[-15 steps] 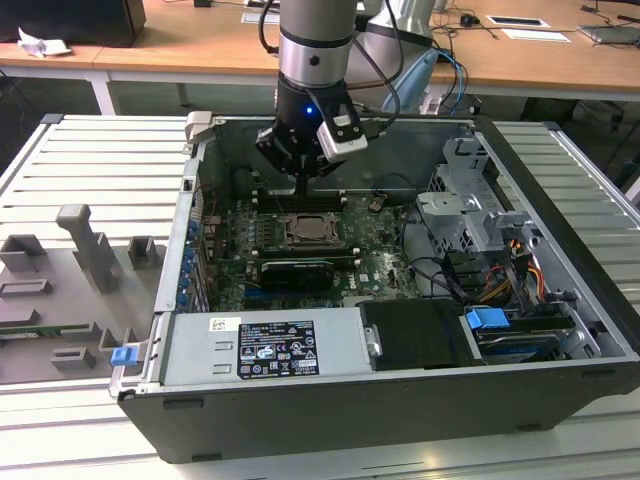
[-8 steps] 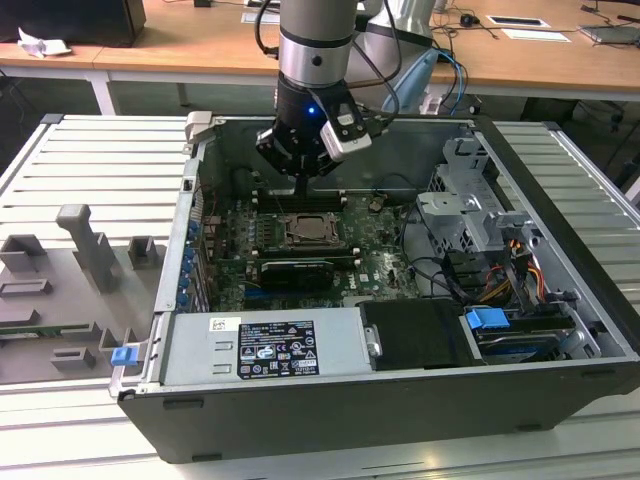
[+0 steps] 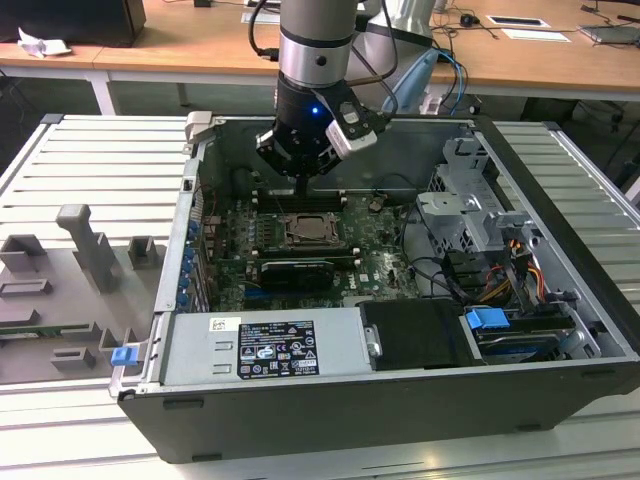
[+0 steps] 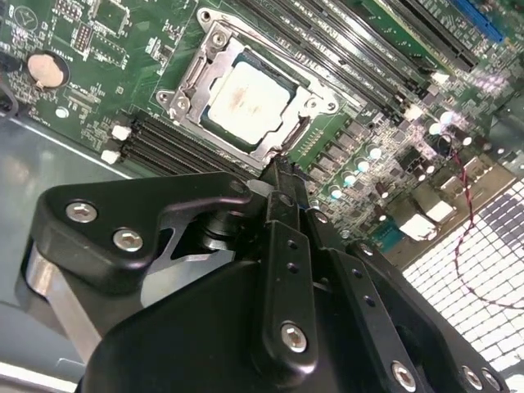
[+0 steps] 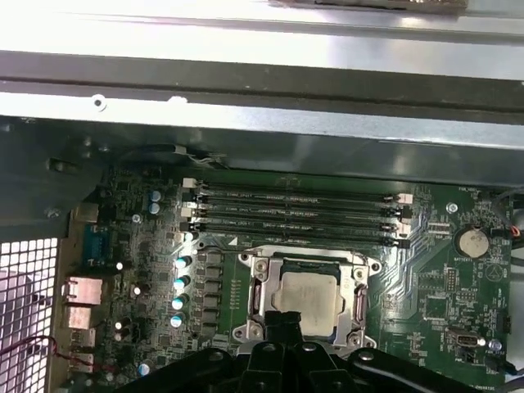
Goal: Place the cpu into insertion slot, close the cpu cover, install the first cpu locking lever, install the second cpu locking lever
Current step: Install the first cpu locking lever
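1. Grey ribbed metal table holds an open black computer case.
2. Small flat pale silver square cpu lies in the dark square insertion slot, with the thin silver cpu cover seemingly down around it.
3. Black gripper hovers just above, pincer pinched together, empty.
4. I think the cpu is light, stiff and breakable; hold its edges.

The cpu is seen lying flat on the green circuit board, framed by the silver cpu cover. The gripper is noted near the cover's edge, with black memory slots alongside.
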You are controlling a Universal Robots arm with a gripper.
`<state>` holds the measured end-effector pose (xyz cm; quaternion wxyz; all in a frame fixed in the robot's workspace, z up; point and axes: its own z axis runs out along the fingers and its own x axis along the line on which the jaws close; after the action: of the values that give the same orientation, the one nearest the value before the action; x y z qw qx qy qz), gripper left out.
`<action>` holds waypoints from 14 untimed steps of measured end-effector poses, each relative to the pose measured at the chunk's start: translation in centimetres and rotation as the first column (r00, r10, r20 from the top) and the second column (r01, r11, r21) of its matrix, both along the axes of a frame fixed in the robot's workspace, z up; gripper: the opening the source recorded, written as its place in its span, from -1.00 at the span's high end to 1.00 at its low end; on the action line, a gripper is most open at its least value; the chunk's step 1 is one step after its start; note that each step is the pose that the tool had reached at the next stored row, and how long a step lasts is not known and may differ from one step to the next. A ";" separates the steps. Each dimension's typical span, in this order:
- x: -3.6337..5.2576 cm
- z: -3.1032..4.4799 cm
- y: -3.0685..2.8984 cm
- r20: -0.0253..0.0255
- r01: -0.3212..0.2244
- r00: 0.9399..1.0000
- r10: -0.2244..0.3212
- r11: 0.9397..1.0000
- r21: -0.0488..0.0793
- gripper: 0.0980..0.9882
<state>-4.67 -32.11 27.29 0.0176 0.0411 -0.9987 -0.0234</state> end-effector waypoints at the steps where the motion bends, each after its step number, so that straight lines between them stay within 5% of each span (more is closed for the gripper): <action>1: 0.00 0.00 0.00 0.000 -0.010 1.000 0.010 1.000 0.000 0.98; 14: 0.00 0.00 -0.03 0.000 -0.125 0.992 0.125 0.992 0.000 0.98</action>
<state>-4.66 -32.14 27.29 0.0191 0.1038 -0.9942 -0.0222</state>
